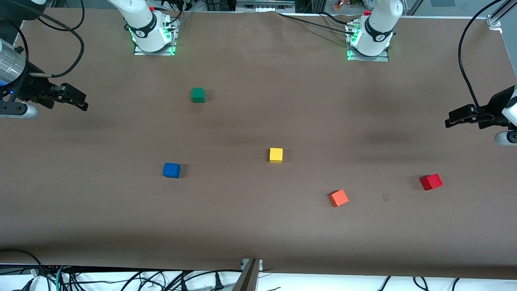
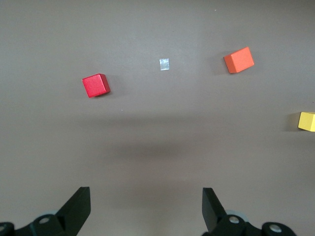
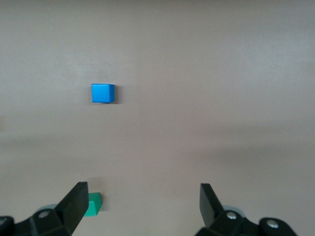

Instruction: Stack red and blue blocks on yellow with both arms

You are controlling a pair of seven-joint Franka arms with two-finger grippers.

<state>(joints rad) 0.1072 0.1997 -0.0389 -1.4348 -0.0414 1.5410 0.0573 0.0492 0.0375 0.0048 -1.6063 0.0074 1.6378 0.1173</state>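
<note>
While both arms wait raised at the ends of the brown paper-covered worktop point(image 1: 258, 242), the left gripper point(image 2: 146, 209) and right gripper point(image 3: 142, 204) gape wide, empty. The red block point(image 1: 431, 182), blue block point(image 1: 171, 170) and yellow block point(image 1: 276, 155) lie well apart, unstacked, with cables trailing along the edges.

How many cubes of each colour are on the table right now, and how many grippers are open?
Red cube: 1
Blue cube: 1
Yellow cube: 1
Orange cube: 1
Green cube: 1
Total cubes: 5
Open grippers: 2, left gripper and right gripper
</note>
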